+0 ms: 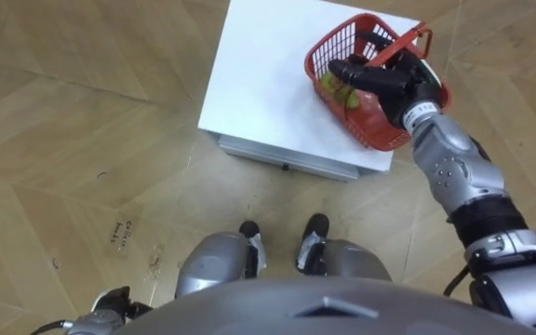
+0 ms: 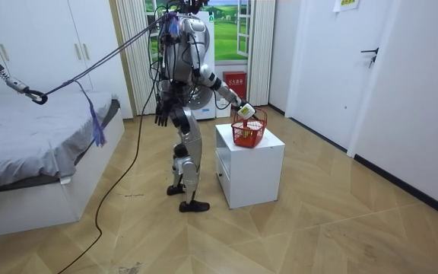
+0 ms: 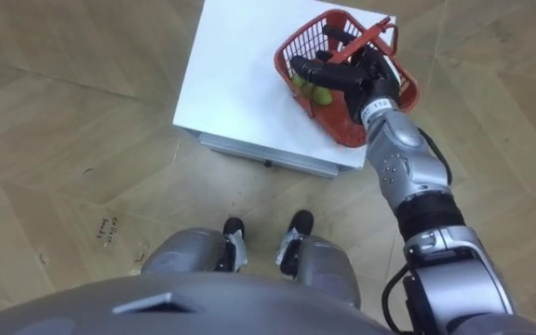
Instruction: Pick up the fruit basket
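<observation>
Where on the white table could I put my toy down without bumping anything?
The white table is bare over its left side and middle, from the left edge across to the red basket. Put it there. The right side is crowded: the basket sits there with the robot's right hand stretched over it.

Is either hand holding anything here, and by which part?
Nothing gripped yet. The right hand lies straight-fingered across the red fruit basket, seemingly under its handle; the basket sits on the white cabinet. The left hand hangs open.

Red basket (image 1: 380,130), green fruit (image 1: 341,93), white cabinet (image 1: 259,84)
</observation>
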Robot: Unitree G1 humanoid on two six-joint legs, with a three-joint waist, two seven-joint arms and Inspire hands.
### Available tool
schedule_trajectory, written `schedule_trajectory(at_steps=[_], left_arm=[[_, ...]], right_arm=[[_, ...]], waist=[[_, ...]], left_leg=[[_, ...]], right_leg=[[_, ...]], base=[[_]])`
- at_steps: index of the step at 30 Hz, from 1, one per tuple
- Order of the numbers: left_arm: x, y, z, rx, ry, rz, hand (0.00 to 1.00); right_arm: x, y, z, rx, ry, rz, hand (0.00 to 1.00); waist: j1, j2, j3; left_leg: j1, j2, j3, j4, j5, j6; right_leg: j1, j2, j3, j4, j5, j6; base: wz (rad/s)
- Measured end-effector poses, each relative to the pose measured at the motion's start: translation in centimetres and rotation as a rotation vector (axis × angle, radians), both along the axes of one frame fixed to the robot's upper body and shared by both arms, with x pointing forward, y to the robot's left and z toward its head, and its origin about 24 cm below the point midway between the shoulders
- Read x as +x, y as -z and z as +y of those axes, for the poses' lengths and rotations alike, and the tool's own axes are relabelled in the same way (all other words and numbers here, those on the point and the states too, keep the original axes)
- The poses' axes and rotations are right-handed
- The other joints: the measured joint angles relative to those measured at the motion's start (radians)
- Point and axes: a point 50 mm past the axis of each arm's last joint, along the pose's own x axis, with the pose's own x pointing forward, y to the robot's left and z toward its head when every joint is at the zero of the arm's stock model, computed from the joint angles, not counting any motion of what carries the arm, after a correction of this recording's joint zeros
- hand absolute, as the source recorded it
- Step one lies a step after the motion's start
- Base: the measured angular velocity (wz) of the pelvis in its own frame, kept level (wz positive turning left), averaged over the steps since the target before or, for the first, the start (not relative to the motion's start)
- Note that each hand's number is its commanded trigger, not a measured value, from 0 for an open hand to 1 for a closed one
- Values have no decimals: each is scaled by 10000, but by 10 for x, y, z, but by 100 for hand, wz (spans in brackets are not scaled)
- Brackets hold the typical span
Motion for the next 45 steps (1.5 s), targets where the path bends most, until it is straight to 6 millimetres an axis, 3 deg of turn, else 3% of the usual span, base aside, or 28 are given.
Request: schedule_trajectory(at_steps=[27,45], left_arm=[[7,0,-2,-21,306,-269,0],[14,-1,-3,-106,346,-548,0]], right_arm=[[-3,9,19,256,-1177,236,0],[-12,15,17,2678,-433,376,0]], waist=[[59,-3,54],[-46,-209,40]], left_leg=[[-13,24,177,-130,3,5],[-18,9,203,-109,3,6]], right_leg=[[-52,-15,-14,-11,-59,22],[-114,10,-8,93,-79,24]], base=[[0],[0]])
